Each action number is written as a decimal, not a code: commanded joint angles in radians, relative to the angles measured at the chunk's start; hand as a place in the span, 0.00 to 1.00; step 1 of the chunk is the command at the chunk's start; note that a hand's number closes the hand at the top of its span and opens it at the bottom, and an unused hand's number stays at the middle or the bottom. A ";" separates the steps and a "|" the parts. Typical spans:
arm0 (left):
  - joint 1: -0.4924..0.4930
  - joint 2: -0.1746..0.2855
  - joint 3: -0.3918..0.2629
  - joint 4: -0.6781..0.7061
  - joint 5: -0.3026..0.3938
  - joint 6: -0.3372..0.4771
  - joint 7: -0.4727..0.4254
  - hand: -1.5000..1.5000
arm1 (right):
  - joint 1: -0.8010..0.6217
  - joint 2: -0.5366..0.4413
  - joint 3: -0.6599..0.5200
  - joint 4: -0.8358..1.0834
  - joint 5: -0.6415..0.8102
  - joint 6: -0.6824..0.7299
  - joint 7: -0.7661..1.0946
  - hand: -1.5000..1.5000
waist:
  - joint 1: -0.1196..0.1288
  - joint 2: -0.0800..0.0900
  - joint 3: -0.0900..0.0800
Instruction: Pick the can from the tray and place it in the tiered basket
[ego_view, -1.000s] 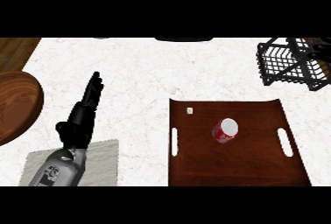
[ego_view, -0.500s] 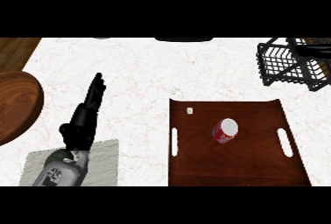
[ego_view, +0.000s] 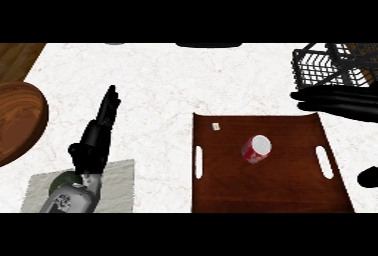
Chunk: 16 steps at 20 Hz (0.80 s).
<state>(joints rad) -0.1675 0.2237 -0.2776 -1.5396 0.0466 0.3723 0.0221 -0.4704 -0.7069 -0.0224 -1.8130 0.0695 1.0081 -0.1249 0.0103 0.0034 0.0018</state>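
A red and white can (ego_view: 256, 149) stands upright near the middle of the brown tray (ego_view: 221, 190). The black wire tiered basket (ego_view: 325, 65) stands at the far right corner of the counter. My right hand (ego_view: 336, 102) comes in from the right edge, open, its straight fingers over the tray's far right corner just below the basket. Its thumb (ego_view: 367, 177) shows lower at the right edge, and the hand is apart from the can. At the left my left hand (ego_view: 100, 127) rests open, fingers pointing away, holding nothing.
A round wooden plate (ego_view: 15, 122) lies at the left edge. A grey cloth (ego_view: 122, 182) sits under my left forearm. A small white tag (ego_view: 216, 126) lies on the tray's far left part. White counter stretches between the left hand and the tray.
My right hand has come into view from the right edge, over the tray's far right corner. The left hand and the can have stayed in place.
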 joint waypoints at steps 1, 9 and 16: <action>0.013 -0.034 -0.041 -0.056 -0.056 0.040 0.047 0.50 | 0.045 -0.007 0.055 -0.011 0.149 0.036 -0.170 0.00 | 0.000 -0.001 0.000; -0.017 -0.021 0.026 -0.019 -0.030 -0.028 0.038 0.50 | 0.025 -0.103 0.114 0.039 0.243 0.014 -0.232 0.00 | -0.001 -0.002 -0.001; -0.026 -0.083 0.027 0.026 -0.062 -0.016 0.020 0.50 | 0.057 -0.131 0.182 0.036 0.370 -0.091 -0.286 0.00 | -0.006 -0.002 -0.001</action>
<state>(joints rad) -0.1821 0.1714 -0.2476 -1.5183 -0.0017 0.3495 0.0326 -0.4156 -0.8148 0.1378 -1.7997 0.3762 0.8762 -0.2779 0.0058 0.0017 0.0005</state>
